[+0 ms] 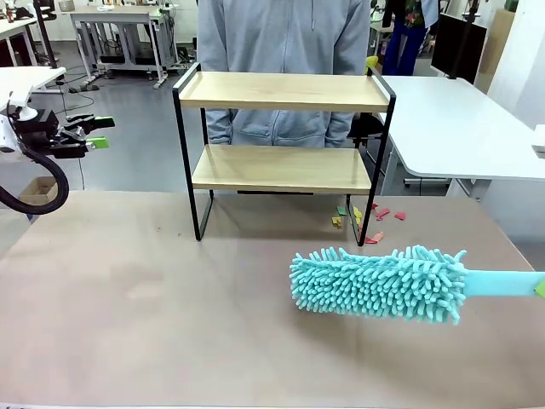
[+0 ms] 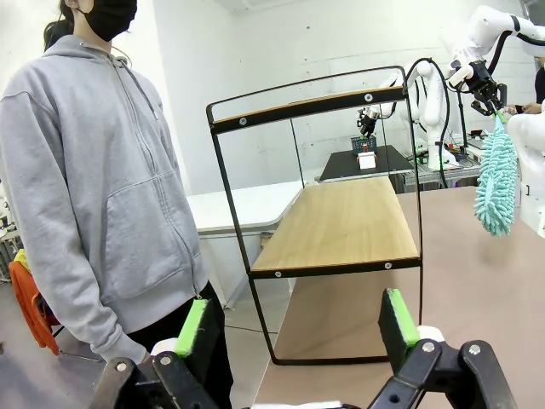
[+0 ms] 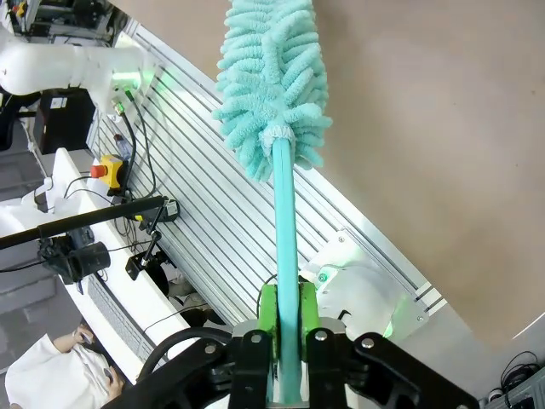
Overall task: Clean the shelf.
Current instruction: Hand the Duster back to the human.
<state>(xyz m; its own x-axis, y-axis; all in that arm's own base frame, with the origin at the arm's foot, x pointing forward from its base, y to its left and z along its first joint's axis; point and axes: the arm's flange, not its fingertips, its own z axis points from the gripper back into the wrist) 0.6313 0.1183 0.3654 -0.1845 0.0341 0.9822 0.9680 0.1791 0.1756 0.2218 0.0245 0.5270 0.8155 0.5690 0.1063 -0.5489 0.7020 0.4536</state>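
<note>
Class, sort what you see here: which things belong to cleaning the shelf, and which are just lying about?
Belongs to the job:
shelf
teal duster, clamped in the right gripper

Just lying about:
coloured scraps on the table by the shelf's leg

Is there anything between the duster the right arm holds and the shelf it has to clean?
Nothing visible blocks it. The teal duster, clamped by its handle in the right gripper, hangs over bare brown table in front of the shelf. Small coloured scraps lie flat by the shelf's right front leg. Both boards look bare.
</note>
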